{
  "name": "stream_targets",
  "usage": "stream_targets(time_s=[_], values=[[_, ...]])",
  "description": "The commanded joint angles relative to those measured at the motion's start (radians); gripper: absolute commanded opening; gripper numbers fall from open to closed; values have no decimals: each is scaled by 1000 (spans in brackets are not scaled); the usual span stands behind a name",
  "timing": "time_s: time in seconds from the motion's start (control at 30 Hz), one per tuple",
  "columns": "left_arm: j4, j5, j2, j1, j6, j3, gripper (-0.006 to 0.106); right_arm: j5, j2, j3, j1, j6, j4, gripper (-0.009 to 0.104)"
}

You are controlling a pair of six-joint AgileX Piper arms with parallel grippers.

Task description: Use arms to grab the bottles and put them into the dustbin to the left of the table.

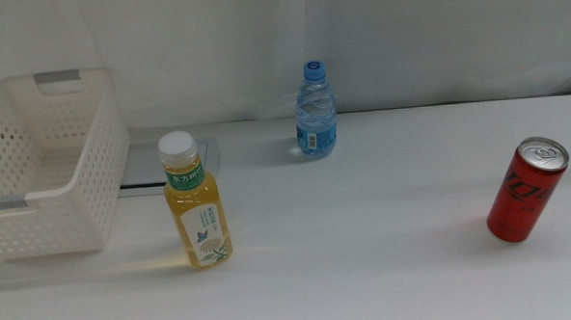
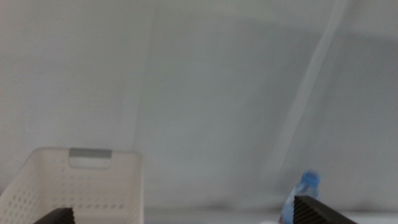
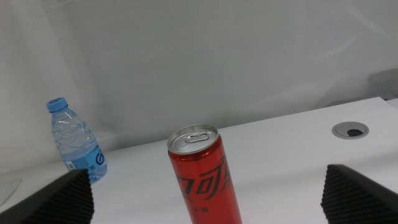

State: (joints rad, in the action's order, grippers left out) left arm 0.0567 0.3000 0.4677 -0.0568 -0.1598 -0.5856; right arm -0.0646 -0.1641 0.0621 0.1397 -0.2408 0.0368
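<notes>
While only a dark tip of the left pincer shows at the left edge of the middle view, each wrist camera shows the tips of its own pincer. The left pincer [image 2: 196,214] stands with its two dark jaws wide apart and holds nothing; between them appear the dustbin [image 2: 37,186] and, blurred, the water bottle [image 2: 303,190]. The right pincer [image 3: 211,196] is also spread wide and empty, and the red can [image 3: 202,177] stands upright between its jaws, not touched by them.

The dustbin [image 1: 98,178] is a white plastic basket with perforated walls and grey handle bars, at the left end of the tabletop [image 1: 387,271]. Just beside it stands the tea bottle [image 1: 197,204], yellow, with a white cap and a green label. The water bottle [image 1: 315,112] is small and clear with a blue cap, near the far edge. The red can [image 1: 526,190] is slim, with a silver top, well apart at the right.

The tabletop is plain white and smooth, with a grey metal plate [image 1: 146,166] set into it beside the dustbin. A white curtain [image 1: 406,39] hangs behind.
</notes>
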Motion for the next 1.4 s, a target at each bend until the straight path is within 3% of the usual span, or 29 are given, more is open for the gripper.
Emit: stream_targets(time_s=[0.0,0.23,0.33,0.6,1.1,1.37], values=[[11,75,77,-5,71,-62,92,11,5,-5,2,1,7,101],[188,67,188,-106,345,-69,92,11,5,-5,2,1,7,101],[222,61,223,-178,382,-69,92,11,5,-5,2,1,7,101],[222,-47,319,-283,363,-43,92,11,5,-5,2,1,4,101],[210,-543,364,-283,208,419,92,11,5,-5,2,1,4,101],[80,-816,646,-283,160,423,92,19,5,-5,2,1,4,101]])
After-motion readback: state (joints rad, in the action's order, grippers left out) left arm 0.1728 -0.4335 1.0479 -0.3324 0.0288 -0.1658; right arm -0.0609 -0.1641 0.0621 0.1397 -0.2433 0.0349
